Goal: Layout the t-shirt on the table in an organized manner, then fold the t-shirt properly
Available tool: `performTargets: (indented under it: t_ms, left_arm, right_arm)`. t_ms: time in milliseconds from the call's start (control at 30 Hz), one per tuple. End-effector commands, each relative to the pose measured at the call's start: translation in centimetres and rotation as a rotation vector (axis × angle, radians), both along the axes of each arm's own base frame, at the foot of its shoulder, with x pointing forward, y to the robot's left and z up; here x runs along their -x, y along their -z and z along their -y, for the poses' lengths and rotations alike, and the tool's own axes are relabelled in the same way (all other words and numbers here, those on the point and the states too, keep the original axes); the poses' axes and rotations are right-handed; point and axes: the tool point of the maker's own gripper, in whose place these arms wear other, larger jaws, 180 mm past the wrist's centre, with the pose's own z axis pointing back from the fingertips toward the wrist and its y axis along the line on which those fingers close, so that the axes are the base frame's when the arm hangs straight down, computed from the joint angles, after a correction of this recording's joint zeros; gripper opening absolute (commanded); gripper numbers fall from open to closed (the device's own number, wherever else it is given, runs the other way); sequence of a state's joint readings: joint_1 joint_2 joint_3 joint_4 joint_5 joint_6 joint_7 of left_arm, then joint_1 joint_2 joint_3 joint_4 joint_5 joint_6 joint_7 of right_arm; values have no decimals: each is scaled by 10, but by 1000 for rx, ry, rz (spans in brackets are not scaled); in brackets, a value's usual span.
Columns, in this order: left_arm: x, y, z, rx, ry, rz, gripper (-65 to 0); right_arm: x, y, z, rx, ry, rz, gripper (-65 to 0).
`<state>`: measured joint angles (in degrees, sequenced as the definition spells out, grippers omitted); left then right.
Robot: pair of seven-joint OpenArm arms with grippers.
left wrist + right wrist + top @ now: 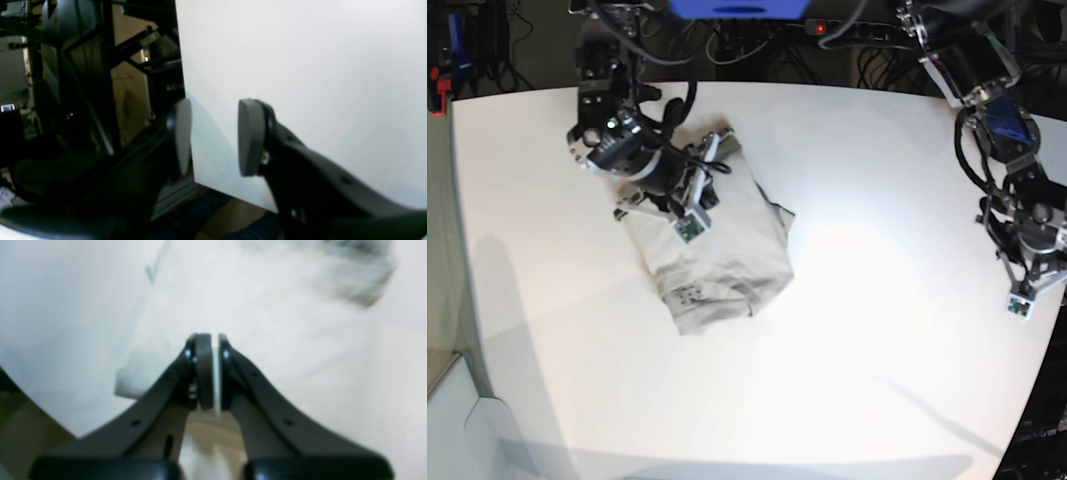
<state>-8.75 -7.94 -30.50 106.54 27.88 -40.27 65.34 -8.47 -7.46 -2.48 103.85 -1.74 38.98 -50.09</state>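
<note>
The beige t-shirt point(727, 265) lies bunched in a rough folded heap on the white table point(877, 300), left of the middle. My right gripper point(690, 226) hangs over the shirt's upper left part. In the right wrist view this gripper point(215, 373) is shut, its pads nearly touching, with blurred t-shirt point(283, 340) beneath. Whether any cloth is pinched I cannot tell. My left gripper point(1020, 303) is far off at the table's right edge. In the left wrist view it point(213, 136) stands open with nothing between the pads, over bare table point(300, 66).
Beyond the table's edge point(186, 133) stand dark frame bars point(100, 66) and brown cardboard point(130, 96). Cables and black equipment point(757, 40) crowd the far side. The table's straight edge point(43, 406) shows low on the left in the right wrist view.
</note>
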Motion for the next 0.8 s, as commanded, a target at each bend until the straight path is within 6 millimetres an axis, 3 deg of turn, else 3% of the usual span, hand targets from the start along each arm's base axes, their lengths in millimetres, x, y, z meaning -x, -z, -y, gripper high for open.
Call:
performTargets:
  t_ms: [0, 200, 300, 433, 600, 700, 767]
  left_arm:
    - [-2, -16, -9, -27, -22, 39, -419]
    - [-1, -14, -7, -21, -28, 39, -419]
    - [-1, -12, -5, -10, -25, 39, -419]
    - [-3, -4, 7, 27, -19, 39, -419]
    - [-6, 9, 32, 96, -2, 36, -419]
    - [-7, 17, 48, 143, 5, 36, -419]
    - [-8, 22, 57, 170, 10, 36, -420]
  right_arm:
    - [-4, -6, -7, -28, -20, 29, -627]
    - [7, 24, -13, -40, -33, -66, -627]
    - [7, 27, -14, -40, -35, -72, -627]
    - [-9, 3, -10, -35, -28, 9, -627]
    - [-21, -53, 7, 1, -9, 183, -627]
    - [-19, -62, 18, 37, -10, 219, -627]
    - [-21, -57, 39, 85, 8, 217, -627]
